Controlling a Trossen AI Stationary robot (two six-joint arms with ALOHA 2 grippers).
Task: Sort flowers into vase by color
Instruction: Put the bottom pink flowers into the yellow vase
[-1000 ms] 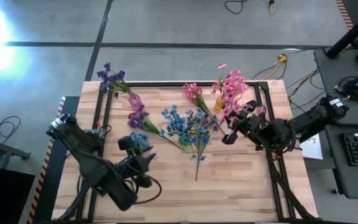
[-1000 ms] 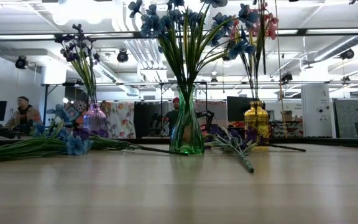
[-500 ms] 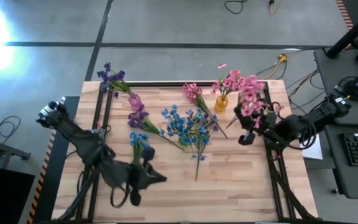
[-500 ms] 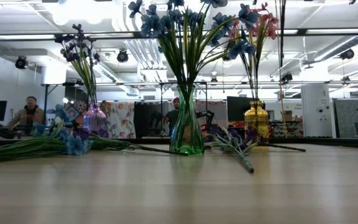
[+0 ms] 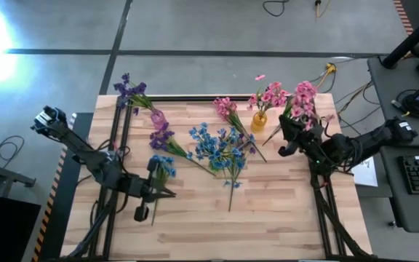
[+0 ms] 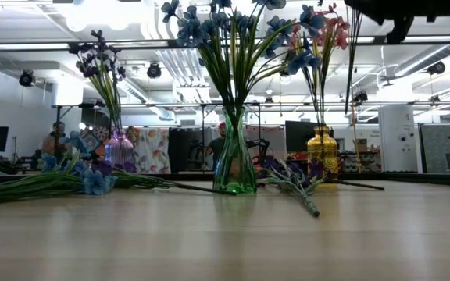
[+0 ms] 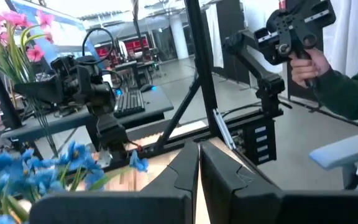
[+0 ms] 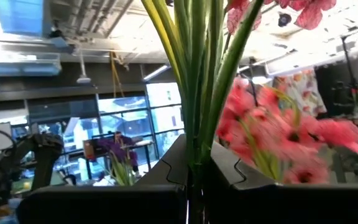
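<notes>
Closing my left claw (image 5: 162, 193) is the big change here. A second ago it was partly open and hovering at about the same height over the worktop (image 5: 268, 211); now the fingers are pressed fully together high above where the blue sprig's (image 5: 162, 166) stem is running past. I'm not pinching that stem, though; the claw is shut on nothing. The sprig is lying flat on the left side of the worktop and hasn't budged.

Meanwhile my right claw (image 5: 288, 135) is clamped on the pink sprig's (image 5: 302, 100) stems, and it's been swinging that bunch out to the right. The blossoms were sitting almost over the yellow vase (image 5: 259, 121) a moment ago; now they're hanging just beside it, toward the back right corner. From the low view the stems are dangling upright in the air next to the vase, not in it.

So I'm guessing the pink one is getting lined up for a drop into the yellow vase, which is already holding pink blooms, and the blue one is next in line for the green vase (image 6: 234, 168) in the middle.

Looks-wise, the pink sprig is several thin green stems bunched together, fanning out into soft pink petals. The blue one has small bright blossoms clustered at one end of a long skinny stem.
</notes>
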